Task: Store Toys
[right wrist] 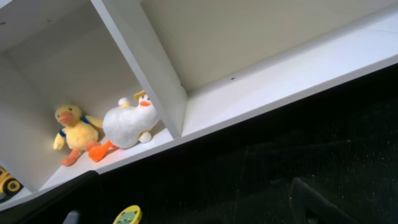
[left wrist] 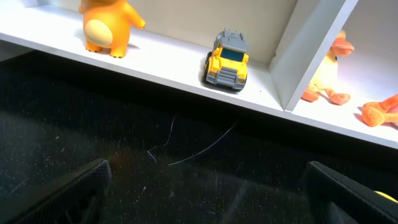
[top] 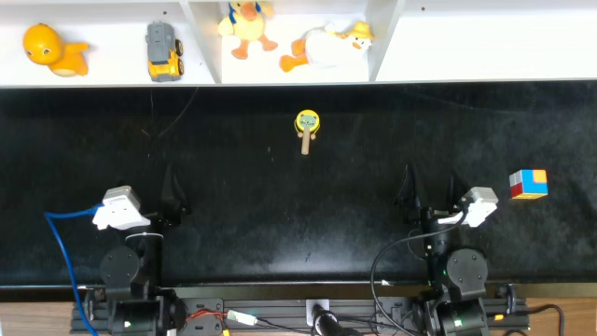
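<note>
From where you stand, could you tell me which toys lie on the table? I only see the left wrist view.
Observer: A yellow stick toy lies on the table, just before the shelf.
Operator: Thank you. Anything else?
Observer: A cube sits to the right of the right gripper.
Operator: Is that gripper free?
Observer: Yes, open and holding nothing.

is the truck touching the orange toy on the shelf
Apart. The top view shows a stretch of bare white shelf between the orange toy and the truck.
</note>
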